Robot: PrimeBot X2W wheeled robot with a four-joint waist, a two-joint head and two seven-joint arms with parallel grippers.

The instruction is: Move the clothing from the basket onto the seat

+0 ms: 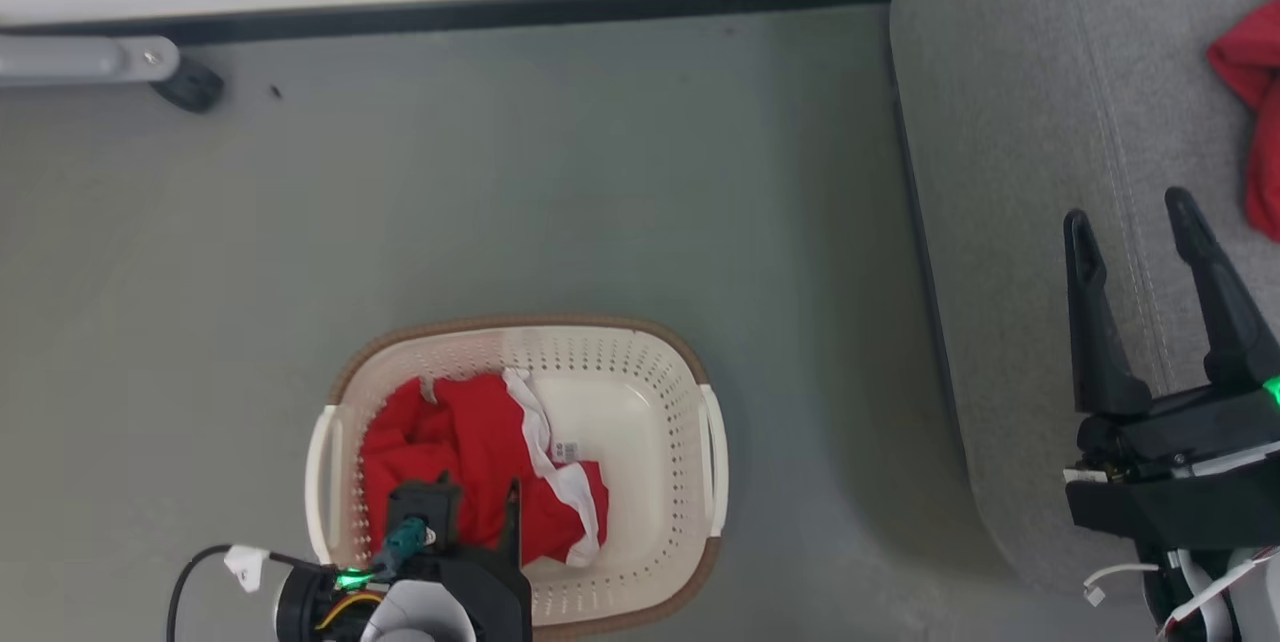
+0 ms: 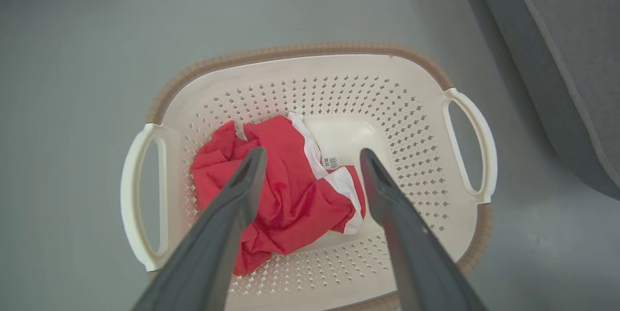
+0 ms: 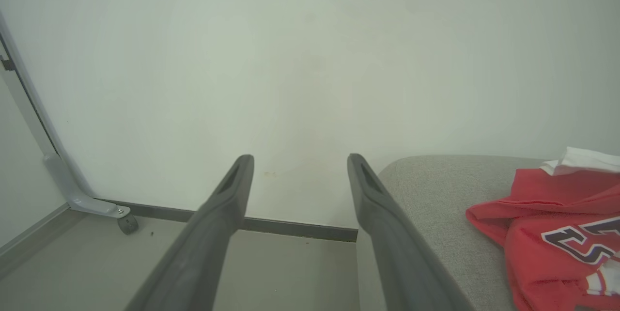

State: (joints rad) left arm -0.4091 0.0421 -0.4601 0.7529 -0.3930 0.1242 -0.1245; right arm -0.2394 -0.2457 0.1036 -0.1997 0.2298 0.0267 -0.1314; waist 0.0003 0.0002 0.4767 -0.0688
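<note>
The cream basket [image 1: 520, 325] stands on the floor with crumpled red clothing [image 1: 470, 457] with white trim in its left half. In the left wrist view my left gripper [image 2: 312, 155] hangs open above the basket [image 2: 300, 52], its fingers straddling the red clothing [image 2: 286, 194] without touching it. My right gripper [image 1: 1128, 212] is open and empty over the front left part of the grey seat [image 1: 1000, 172]. A second red garment [image 1: 1255, 102] lies on the seat, to the right of that gripper. The right wrist view shows this garment [image 3: 557, 224] with dark lettering, on the seat [image 3: 436, 190].
A grey metal leg with a black caster [image 1: 190, 84] stands at the far left by the wall's dark baseboard [image 1: 500, 12]. Grey floor lies between the basket and the seat's edge [image 2: 547, 83].
</note>
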